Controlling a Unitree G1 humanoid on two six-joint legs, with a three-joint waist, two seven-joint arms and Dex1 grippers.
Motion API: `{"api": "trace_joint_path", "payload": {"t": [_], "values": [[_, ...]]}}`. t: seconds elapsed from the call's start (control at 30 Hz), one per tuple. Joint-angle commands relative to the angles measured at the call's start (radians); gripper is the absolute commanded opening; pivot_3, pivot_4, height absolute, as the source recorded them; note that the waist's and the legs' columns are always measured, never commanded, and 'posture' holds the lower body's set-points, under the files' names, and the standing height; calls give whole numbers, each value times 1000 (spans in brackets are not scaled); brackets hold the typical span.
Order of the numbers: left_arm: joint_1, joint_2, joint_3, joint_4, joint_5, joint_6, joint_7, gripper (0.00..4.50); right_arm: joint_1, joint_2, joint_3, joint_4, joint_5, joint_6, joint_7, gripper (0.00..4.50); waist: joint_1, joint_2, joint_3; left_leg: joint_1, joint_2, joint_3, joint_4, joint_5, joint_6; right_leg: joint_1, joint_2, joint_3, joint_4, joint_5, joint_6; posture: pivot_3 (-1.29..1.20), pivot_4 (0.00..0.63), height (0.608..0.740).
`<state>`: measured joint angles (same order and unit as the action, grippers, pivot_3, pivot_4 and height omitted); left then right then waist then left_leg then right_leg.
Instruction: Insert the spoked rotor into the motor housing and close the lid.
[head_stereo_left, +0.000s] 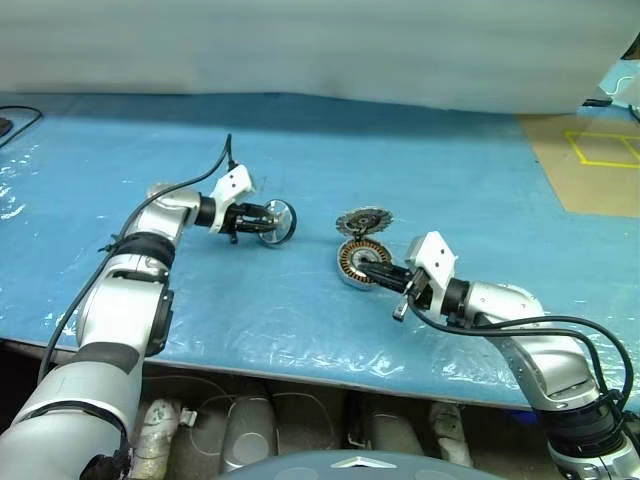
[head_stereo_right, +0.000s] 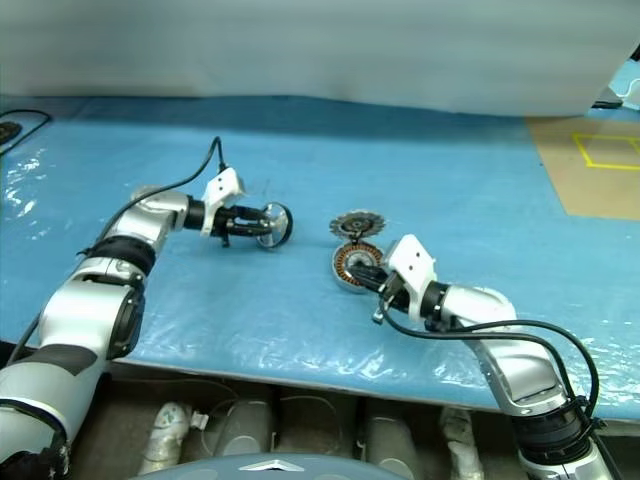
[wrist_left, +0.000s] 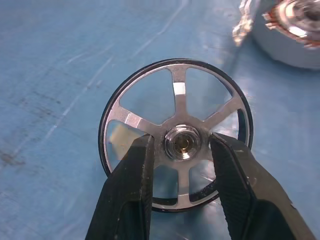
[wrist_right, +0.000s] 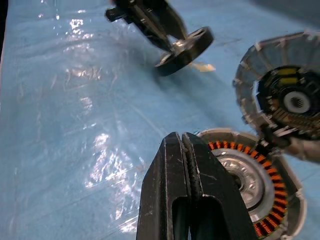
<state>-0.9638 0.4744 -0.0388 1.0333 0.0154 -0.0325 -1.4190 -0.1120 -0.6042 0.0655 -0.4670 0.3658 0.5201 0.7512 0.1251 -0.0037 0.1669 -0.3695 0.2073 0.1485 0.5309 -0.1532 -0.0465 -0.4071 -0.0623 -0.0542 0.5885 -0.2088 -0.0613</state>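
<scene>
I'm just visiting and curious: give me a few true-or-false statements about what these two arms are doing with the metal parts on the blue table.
1. The left tool grips the spoked rotor by its hub. True.
2. The spoked rotor already sits in the motor housing. False: it is held apart from it, to the left.
3. The right tool is shut and holds nothing. True.
4. The lid covers the motor housing. False: it leans beside it, windings exposed.

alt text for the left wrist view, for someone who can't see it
Two black fingers of the left gripper close on the hub of the spoked rotor, a shiny silver wheel with open spokes, held over a blue table cover. The motor housing and the lid's edge show at one corner.
</scene>
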Motion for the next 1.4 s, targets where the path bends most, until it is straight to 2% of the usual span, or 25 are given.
{"api": "trace_joint_path", "payload": {"t": [0.03, 0.2, 0.63, 0.73, 1.0, 1.23, 1.4], "values": [[54, 17, 18, -176, -68, 82, -26, 1741, -18, -22, -42, -20, 28, 3, 16, 0, 4, 0, 0, 0, 0, 0, 0, 0, 0, 0, 0, 0, 0, 0, 0, 0, 150, 740], [87, 18, -14, -194, -45, 44, 24, 1741, -39, -25, -28, 3, 21, 1, 28, 0, 2, 0, 0, 0, 0, 0, 0, 0, 0, 0, -1, 0, 0, 0, 0, 0, 150, 740], [125, 24, -22, -331, -146, 107, -69, 1741, -11, -15, -17, -29, 8, 7, -4, 0, -1, 0, 0, 0, 0, 1, -1, 0, 0, -1, -1, 0, 0, 0, 0, 0, 150, 740], [127, 22, -23, -337, -149, 105, -55, 1341, -6, -19, -23, -34, 11, 10, -7, 0, -1, 0, 0, 0, 0, 1, -1, 0, 0, -1, -1, 0, 0, 0, 0, 0, 150, 740], [140, 5, -32, -369, -159, 101, -20, 1330, -6, -28, -26, -35, 12, 14, -9, 0, 0, 0, 0, 0, 0, 1, -1, 0, 0, -1, -1, 0, 0, 0, 0, 0, 150, 740], [214, -58, -42, -616, -283, 322, -27, 1330, 4, -33, -46, -49, 25, 21, -15, 0, -1, 0, 0, 0, 0, 1, -1, 0, 0, -1, -1, 0, 0, 0, 0, 0, 150, 740], [291, -112, -109, -743, -300, 384, 1, 1330, 18, -40, -105, -49, 47, 34, -24, 0, -1, 1, 0, 0, 0, 1, 0, 0, 0, 0, -1, 0, 0, 0, 0, 0, 150, 740]]}}
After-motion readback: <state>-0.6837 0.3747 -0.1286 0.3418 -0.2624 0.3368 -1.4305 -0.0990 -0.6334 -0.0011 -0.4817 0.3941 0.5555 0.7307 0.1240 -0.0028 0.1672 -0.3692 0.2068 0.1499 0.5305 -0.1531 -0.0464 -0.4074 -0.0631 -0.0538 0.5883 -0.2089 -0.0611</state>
